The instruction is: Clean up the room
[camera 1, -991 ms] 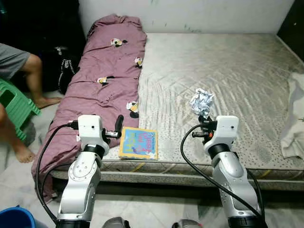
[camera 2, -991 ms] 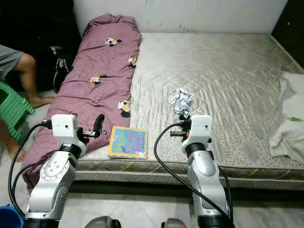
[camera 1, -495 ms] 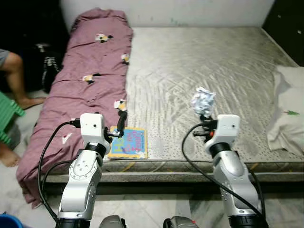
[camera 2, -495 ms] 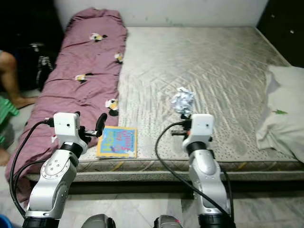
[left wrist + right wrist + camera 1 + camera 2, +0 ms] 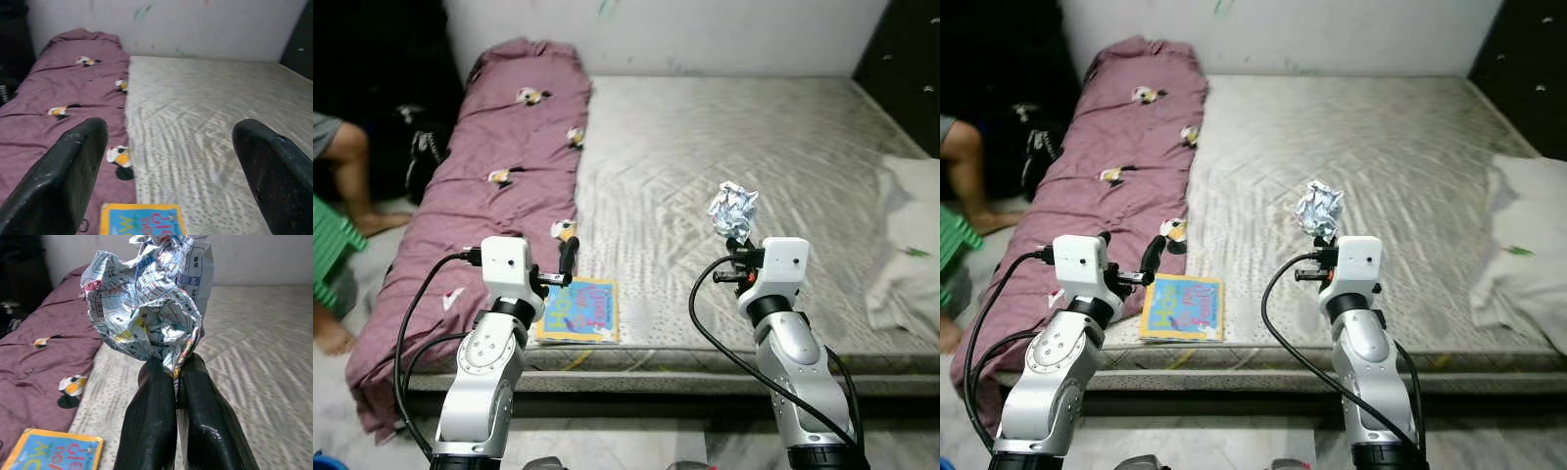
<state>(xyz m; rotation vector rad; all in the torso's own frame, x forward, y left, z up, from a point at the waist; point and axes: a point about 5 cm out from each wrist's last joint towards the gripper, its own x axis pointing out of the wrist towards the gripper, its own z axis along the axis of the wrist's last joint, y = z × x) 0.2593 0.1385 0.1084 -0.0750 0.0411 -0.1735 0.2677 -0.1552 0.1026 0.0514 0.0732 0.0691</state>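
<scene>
Meanwhile the view has swung: a second ago the person's knee and green stool filled the left side, and now both sit at the very edge, with the mattress [image 5: 754, 147] more squarely ahead. That is the robot turning, not the things shifting. The book [image 5: 578, 310] lies where it did, at the mattress's near edge just beside the purple blanket [image 5: 499, 166], and the white pillow [image 5: 906, 264] is still at the right edge.

The right gripper [image 5: 176, 377] keeps its fingers pinched together on the tail of the crumpled paper [image 5: 732, 211], which stands up above them, clear of the mattress. The left gripper [image 5: 171, 161] is spread wide with nothing between its fingers, held above the near edge with the book just below and ahead of it.

So the paper is already picked up and needs somewhere to go; the rim of a blue bin can be seen at the bottom left corner. The book looks like the next item, and the free gripper is well placed for it.
</scene>
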